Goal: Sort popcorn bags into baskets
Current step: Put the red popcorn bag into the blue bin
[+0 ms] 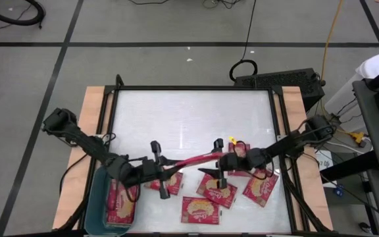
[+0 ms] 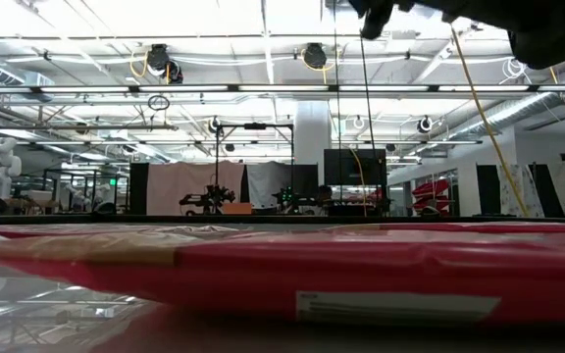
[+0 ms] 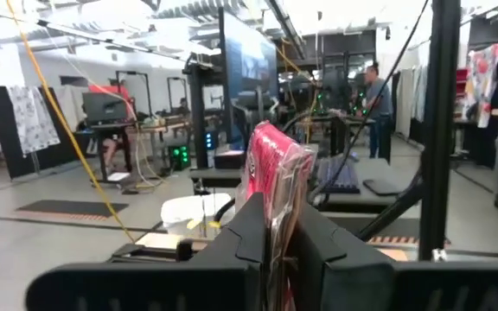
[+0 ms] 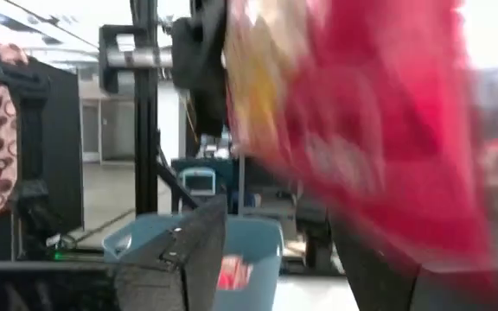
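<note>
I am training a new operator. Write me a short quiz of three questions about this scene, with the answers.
1. True or false: the basket is empty.
2. Where does the basket stand? A: near corner, on the left arm's side. B: near corner, on the right arm's side. C: far edge, in the middle.
3. Fill in: the left gripper is shut on a lifted ____.

Key
1. False: red bags lie in it.
2. A
3. bag
</note>
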{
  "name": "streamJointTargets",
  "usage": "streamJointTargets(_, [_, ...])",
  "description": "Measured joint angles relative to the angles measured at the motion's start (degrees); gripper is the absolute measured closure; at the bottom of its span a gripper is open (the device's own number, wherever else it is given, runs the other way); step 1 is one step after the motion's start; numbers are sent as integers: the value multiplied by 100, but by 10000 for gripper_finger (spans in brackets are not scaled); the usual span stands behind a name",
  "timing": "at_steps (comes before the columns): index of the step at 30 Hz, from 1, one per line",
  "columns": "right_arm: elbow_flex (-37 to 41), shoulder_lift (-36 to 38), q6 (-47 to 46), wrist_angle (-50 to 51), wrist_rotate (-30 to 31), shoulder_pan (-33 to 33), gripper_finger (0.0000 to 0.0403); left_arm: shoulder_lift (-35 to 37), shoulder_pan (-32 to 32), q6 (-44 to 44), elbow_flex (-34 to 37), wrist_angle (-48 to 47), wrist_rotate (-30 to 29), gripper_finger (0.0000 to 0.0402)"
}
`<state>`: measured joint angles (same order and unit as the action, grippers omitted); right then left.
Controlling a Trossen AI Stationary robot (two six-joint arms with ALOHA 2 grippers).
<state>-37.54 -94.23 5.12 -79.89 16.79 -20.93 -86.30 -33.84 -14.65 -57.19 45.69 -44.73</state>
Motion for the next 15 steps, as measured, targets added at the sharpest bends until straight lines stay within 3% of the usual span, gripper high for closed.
streamJointTargets(3, [0, 50, 162, -191, -201, 2, 206, -92, 108, -177, 2, 15, 146, 370])
streamJointTargets(6, [0, 101, 306, -341, -209, -18, 226, -148, 264, -183, 1, 144, 664, 378])
streamJointTargets(11, [0, 98, 373, -473, -207, -13, 308, -162, 373, -261, 2, 124, 903, 382])
streamJointTargets(15, [0, 98, 375, -449, -216, -19, 380, -162, 333, -507, 2, 91, 867, 351])
